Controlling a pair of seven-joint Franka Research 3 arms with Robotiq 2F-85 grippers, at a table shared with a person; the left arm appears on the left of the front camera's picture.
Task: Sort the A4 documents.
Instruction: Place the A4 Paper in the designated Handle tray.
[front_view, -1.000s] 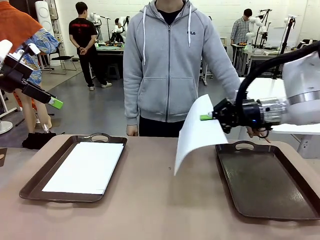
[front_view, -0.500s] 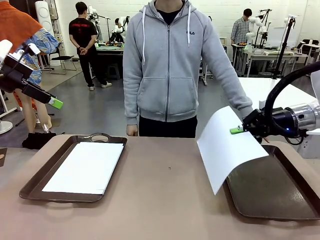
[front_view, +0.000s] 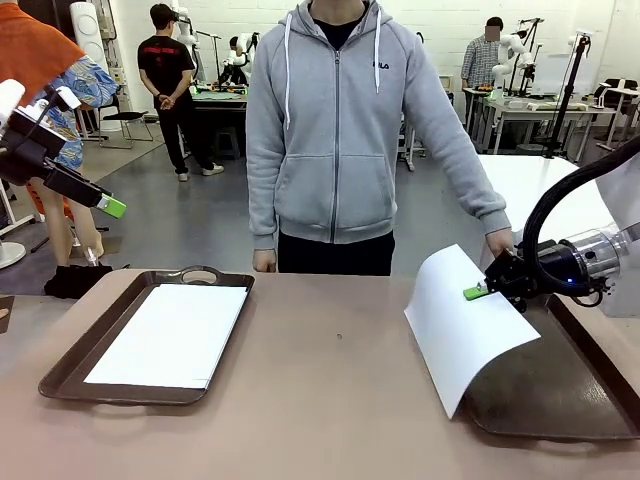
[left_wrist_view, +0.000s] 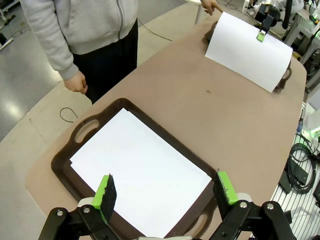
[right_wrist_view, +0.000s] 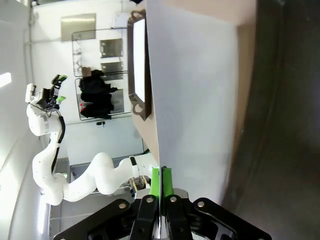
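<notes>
One A4 document (front_view: 170, 335) lies flat in the left brown tray (front_view: 70, 368). A second white sheet (front_view: 465, 325) hangs tilted over the left rim of the right tray (front_view: 590, 400), with my right gripper (front_view: 478, 292) shut on its upper edge. In the right wrist view the green pads (right_wrist_view: 161, 180) pinch that sheet (right_wrist_view: 195, 90) edge-on. My left gripper (front_view: 110, 206) stays raised at the far left, open. In the left wrist view it (left_wrist_view: 165, 190) hovers above the sheet in the tray (left_wrist_view: 140, 170), holding nothing.
A person in a grey hoodie (front_view: 335, 130) stands at the far edge, one hand (front_view: 498, 243) close behind the held sheet, the other (front_view: 264, 261) at the table edge. Bare table (front_view: 330, 390) lies between the two trays.
My right gripper has carried the sheet to the right and downward, from the table's middle to the right tray's left rim. The left arm has not moved.
</notes>
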